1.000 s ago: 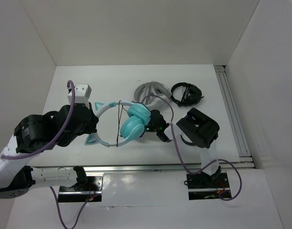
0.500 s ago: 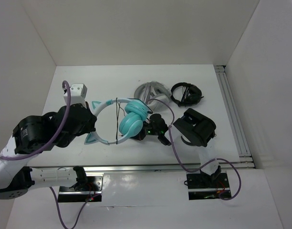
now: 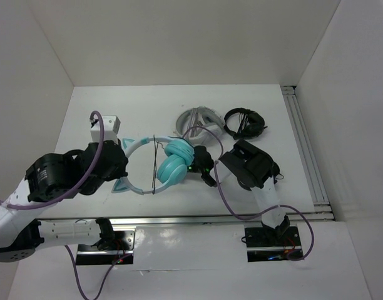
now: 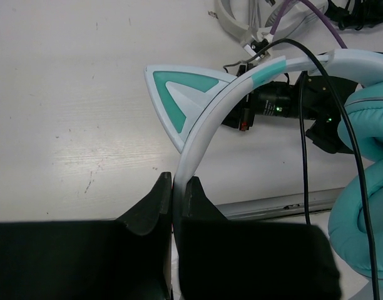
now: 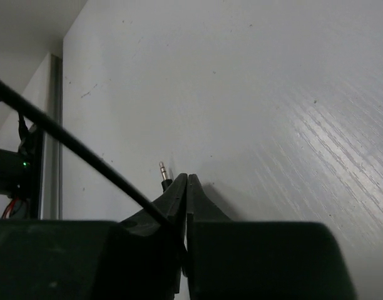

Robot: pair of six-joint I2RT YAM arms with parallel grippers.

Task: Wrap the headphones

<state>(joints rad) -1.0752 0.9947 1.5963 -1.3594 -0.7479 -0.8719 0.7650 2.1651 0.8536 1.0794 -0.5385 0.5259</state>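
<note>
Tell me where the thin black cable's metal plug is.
In the right wrist view, left of centre, the metal plug pokes from the shut right gripper, the white table behind it.

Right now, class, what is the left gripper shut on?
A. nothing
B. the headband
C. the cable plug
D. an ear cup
B: the left wrist view shows the left gripper pinching the pale headband beside a cat ear; the plug is in the right gripper.
</note>
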